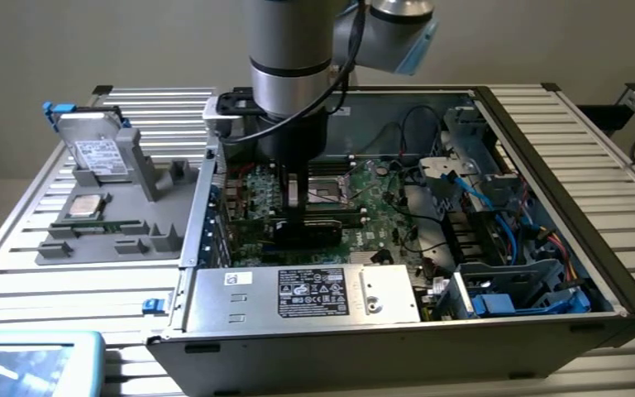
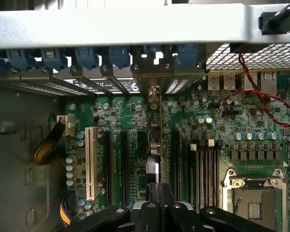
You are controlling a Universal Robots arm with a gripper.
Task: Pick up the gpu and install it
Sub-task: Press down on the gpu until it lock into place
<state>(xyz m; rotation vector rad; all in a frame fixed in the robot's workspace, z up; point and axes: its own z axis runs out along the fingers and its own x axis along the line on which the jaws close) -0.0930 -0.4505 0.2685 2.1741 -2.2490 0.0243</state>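
The gpu (image 2: pixel 153 145) appears edge-on in the wrist view, a thin card standing upright between the black expansion slots of the green motherboard (image 2: pixel 217 121). Its metal bracket end (image 2: pixel 153 93) lies against the row of rear slot openings. My gripper (image 2: pixel 157 195) is shut on the card's upper edge, its black fingers (image 2: pixel 147 212) clamped on either side. In the exterior view the arm reaches straight down into the open computer case (image 1: pixel 560 248). There the gripper (image 1: pixel 293 203) holds the dark gpu (image 1: pixel 304 230) low over the board. I cannot tell whether the card is seated in its slot.
A white slot (image 2: pixel 91 164) and the processor socket (image 2: pixel 253 203) flank the card. A red-and-black wire (image 2: pixel 251 92) loops near the rear ports. The power supply (image 1: pixel 307 294) and blue drive cage (image 1: pixel 516 289) fill the case's near side. A grey tray (image 1: pixel 163 219) at the exterior view's left holds a hard drive (image 1: pixel 97 153).
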